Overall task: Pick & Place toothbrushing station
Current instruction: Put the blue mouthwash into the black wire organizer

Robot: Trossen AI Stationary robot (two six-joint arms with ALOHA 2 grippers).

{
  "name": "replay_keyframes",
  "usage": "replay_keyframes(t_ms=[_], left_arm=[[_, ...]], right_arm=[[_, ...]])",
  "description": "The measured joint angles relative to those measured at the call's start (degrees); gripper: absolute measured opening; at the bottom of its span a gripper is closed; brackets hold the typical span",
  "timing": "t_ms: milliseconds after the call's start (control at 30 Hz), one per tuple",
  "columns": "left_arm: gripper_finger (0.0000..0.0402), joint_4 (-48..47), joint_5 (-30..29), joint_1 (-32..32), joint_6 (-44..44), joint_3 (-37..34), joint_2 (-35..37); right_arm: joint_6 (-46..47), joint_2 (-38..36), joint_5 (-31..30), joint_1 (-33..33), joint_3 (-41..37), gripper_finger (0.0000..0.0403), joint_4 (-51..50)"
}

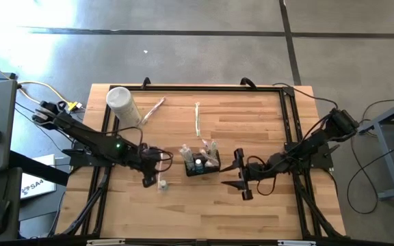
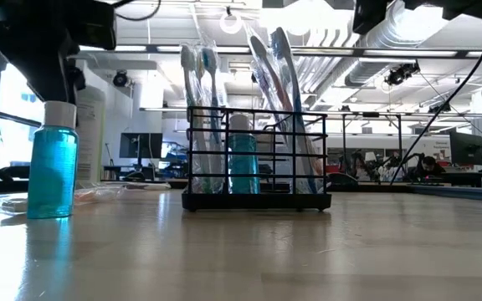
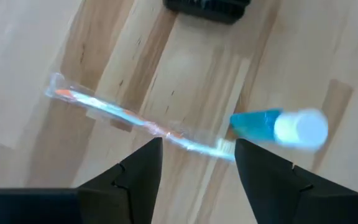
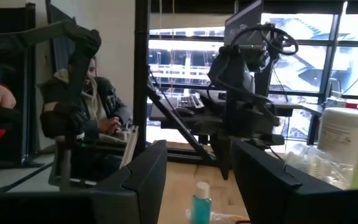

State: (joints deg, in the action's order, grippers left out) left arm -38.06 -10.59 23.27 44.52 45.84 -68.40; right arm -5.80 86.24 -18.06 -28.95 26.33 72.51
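The toothbrushing station is a small black wire holder standing mid-table. It holds several wrapped toothbrushes and a blue bottle. A second blue bottle with a white cap stands on the table to the station's left. A wrapped toothbrush lies flat beside that bottle. My left gripper hangs open above that toothbrush and bottle, tilted down, touching neither. My right gripper is open and roughly level, right of the station and clear of it.
A tall white canister stands at the far left of the table. Two more wrapped toothbrushes lie toward the far edge. A black frame borders the tabletop. A person sits beyond the table.
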Motion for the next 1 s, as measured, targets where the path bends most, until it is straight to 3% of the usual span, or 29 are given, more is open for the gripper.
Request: replay_keyframes(t_ms=[467,700,1000], left_arm=[[0.02,3.8,-3.1,-0.1,14.6,0.0,-9.4],[0.02,3.3,-1.8,0.0,16.3,0.0,-10.5],[0.0198,-8.6,-5.1,0.4,14.5,3.7,-7.5]], right_arm=[[-1.0,0.0,0.0,-0.2,0.0,0.0171,0.0],[-3.3,0.0,0.0,0.1,0.0,0.0171,0.2],[-4.3,0.0,1.8,-2.8,1.4,0.0171,-4.9]])
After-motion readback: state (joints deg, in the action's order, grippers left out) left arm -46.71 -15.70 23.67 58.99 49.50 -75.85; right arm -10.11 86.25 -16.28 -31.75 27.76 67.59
